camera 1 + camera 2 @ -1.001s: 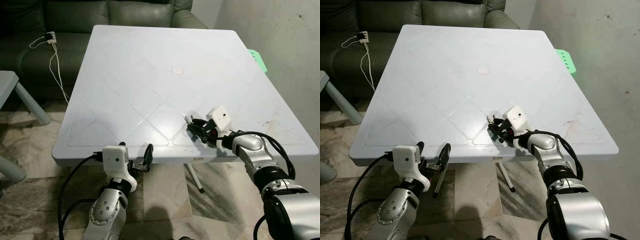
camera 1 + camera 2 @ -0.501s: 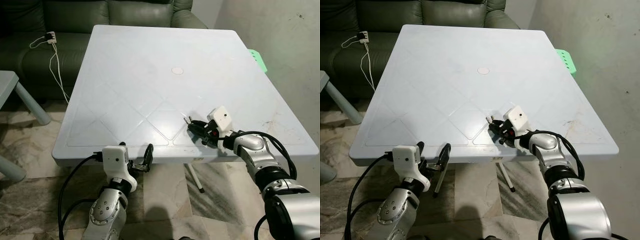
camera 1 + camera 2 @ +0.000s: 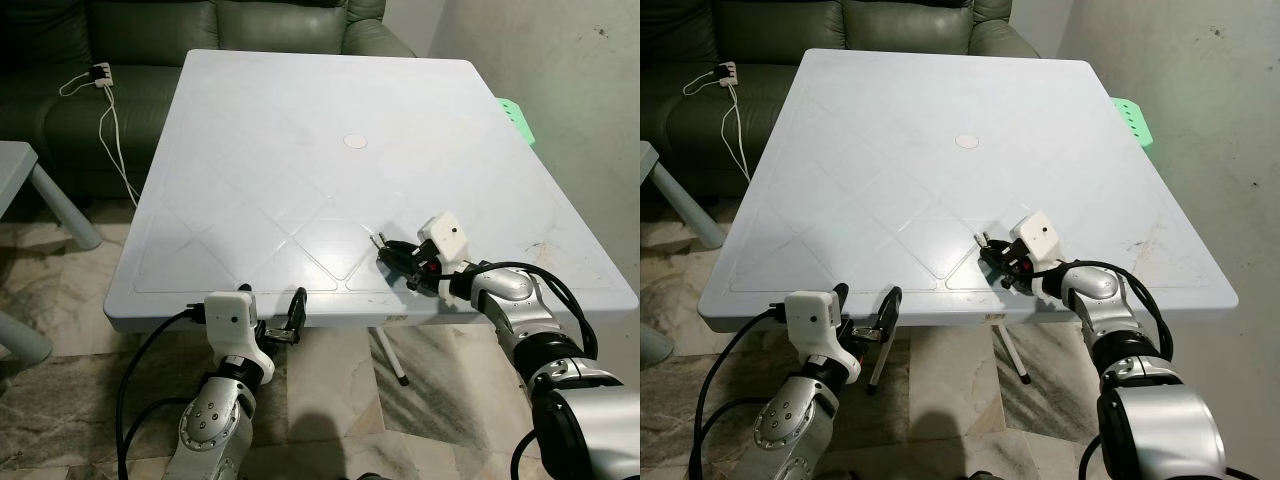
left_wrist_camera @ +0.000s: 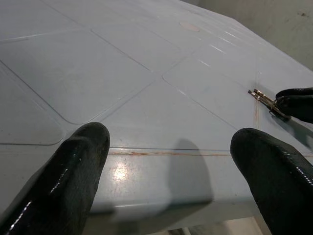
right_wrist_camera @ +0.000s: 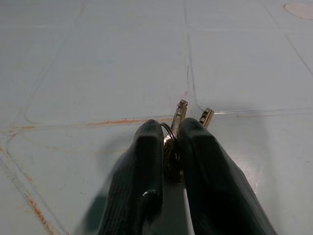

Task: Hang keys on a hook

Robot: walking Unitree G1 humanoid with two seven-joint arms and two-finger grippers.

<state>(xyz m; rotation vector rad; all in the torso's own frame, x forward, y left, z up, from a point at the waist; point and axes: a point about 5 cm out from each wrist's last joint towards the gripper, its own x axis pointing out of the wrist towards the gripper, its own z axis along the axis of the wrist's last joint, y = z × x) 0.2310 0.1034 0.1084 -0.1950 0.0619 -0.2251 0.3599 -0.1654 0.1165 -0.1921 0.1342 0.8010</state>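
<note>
Since a second ago the right gripper (image 3: 392,252) has moved slightly to the right, near the front edge of the pale blue plastic table (image 3: 300,130), at about five o'clock from the small round cap (image 3: 354,142) at its centre. Its fingers are pinched on the small bunch of brass keys on a ring (image 5: 177,121), tips poking out. The left gripper (image 3: 272,318) hangs spread apart just above the table edge. The hold looks thin: a quick lift could let the ring slip out

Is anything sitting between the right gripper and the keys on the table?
Nothing visible does. The right gripper is shut on the keys near the front edge of the table. No hook is visible.
</note>
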